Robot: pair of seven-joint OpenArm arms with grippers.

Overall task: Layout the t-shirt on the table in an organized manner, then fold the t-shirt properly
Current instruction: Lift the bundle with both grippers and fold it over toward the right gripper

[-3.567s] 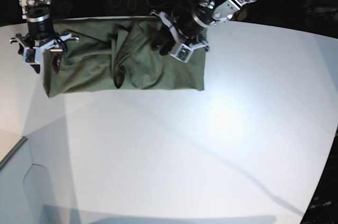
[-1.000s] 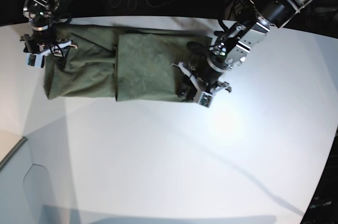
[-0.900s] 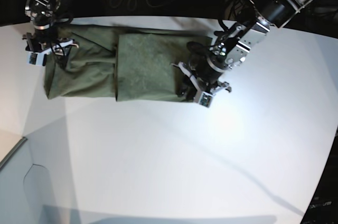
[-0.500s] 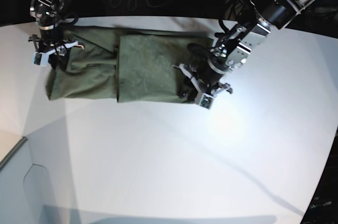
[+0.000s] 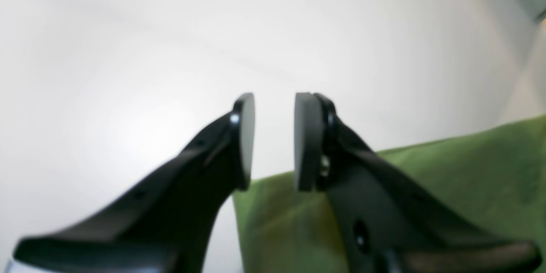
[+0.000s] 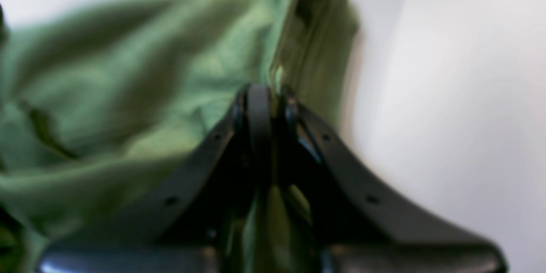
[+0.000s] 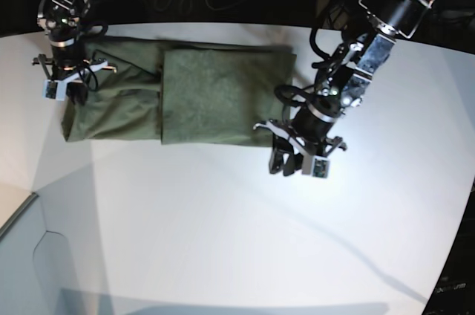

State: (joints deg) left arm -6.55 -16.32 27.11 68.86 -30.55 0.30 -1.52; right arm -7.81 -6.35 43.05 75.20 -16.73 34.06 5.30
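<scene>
Base view first: we've got the t-shirt [image 7: 200, 96] lying folded into a long rectangle up around 11 o'clock on the table [image 7: 245, 233], with a doubled-over panel covering its middle and right part. Over at the shirt's 9 o'clock end sits the right gripper [image 7: 65, 86], and on its own wrist view the right gripper [image 6: 266, 102] has its jaws pinched together with a fold of the t-shirt [image 6: 140, 94] caught between them, cloth bunched up to the left and bare table [image 6: 460, 94] to the right. That view's pretty blurry, though.

Left gripper [image 7: 297, 163] hangs just off the shirt's 4 o'clock corner, over bare white. On the left wrist view the left gripper [image 5: 274, 140] has its jaws partly open with nothing between the pads, just table [image 5: 170, 30] behind the gap. We can see the t-shirt [image 5: 469, 170] edge running below and off toward 3 o'clock.
</scene>
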